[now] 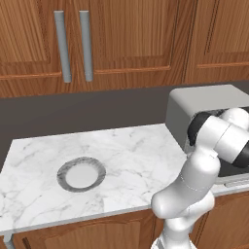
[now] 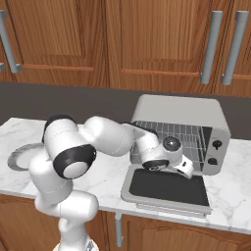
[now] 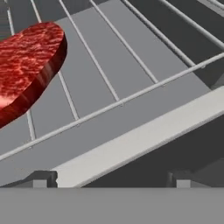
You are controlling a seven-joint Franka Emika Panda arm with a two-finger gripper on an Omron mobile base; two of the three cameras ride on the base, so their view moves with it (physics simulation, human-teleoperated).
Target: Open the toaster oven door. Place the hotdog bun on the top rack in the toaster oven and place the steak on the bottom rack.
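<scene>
Counter, left part: a round plate with a ribbed grey rim sits about midway between the front and back edges, nothing on it. Marble bare between it and the oven.

Right end of the counter: the toaster oven, light grey, two black knobs on its right front. The door is folded down flat, dark glass up, reaching almost to the front edge of the counter. So the opening step looks done.

Inside the oven: the steak lies flat on a wire rack, toward the left of the hand view, well back from that rack's front wire. It rests free, nothing gripping it. Judged by the grey sill and door just below the front wire, this is probably the bottom rack, so the steak step also reads as done.

The gripper hangs just over the inner edge of the door at the mouth of the oven. Fingers spread wide, holding nothing.

The bun: I cannot find it. If it is on the top rack, the arm and wrist block that part of the cavity in the right base view. Whether that step is finished I cannot say.

Also hard to make out: the two racks as separate levels, and most of the oven front in the left base view, covered by the arm.
</scene>
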